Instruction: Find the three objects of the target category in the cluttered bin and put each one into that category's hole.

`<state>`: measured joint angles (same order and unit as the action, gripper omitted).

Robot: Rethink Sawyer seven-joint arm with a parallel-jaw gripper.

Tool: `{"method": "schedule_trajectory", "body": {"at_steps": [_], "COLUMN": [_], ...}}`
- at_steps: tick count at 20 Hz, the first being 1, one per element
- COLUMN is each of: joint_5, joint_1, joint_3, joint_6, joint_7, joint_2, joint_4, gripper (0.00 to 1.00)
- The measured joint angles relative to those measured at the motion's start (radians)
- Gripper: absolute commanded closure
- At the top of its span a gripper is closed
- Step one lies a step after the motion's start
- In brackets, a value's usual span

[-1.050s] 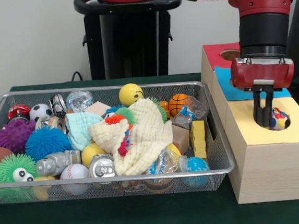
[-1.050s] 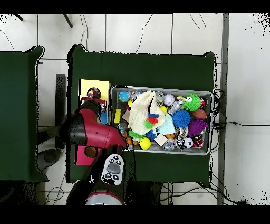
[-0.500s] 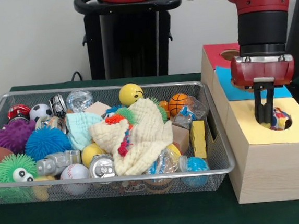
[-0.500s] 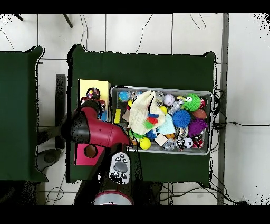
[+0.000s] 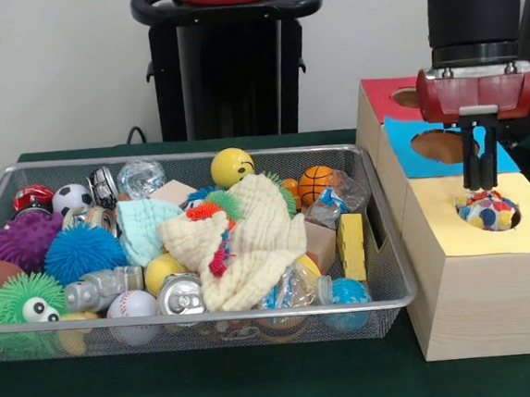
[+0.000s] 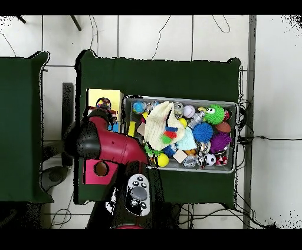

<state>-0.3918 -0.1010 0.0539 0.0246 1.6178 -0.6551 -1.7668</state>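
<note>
No brand or writing is legible on anything. At the right of the front view, the gripper (image 5: 480,182) hangs just above the yellow hole (image 5: 489,212), its fingers nearly together and empty. A multicoloured ball (image 5: 487,210) sits in that hole. The mesh bin (image 5: 388,281) and wooden box (image 5: 479,305) rest on green cloth (image 5: 217,388); overhead shows a pale tiled floor (image 6: 159,35).

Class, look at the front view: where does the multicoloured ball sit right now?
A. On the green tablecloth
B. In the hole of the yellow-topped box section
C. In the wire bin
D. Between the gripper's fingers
B: the multicoloured ball rests in the yellow section's hole, with the gripper just above it.
</note>
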Motion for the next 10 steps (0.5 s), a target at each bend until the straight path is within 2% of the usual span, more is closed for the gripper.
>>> {"method": "schedule_trajectory", "body": {"at_steps": [7, 10], "joint_5": [0.0, 0.0], "joint_1": [0.068, 0.061], "joint_3": [-0.058, -0.054], "joint_6": [0.0, 0.004], "joint_7": [0.0, 0.0], "joint_2": [-0.019, -0.015], "joint_4": [-0.004, -0.003], "gripper": [1.0, 1.0]}}
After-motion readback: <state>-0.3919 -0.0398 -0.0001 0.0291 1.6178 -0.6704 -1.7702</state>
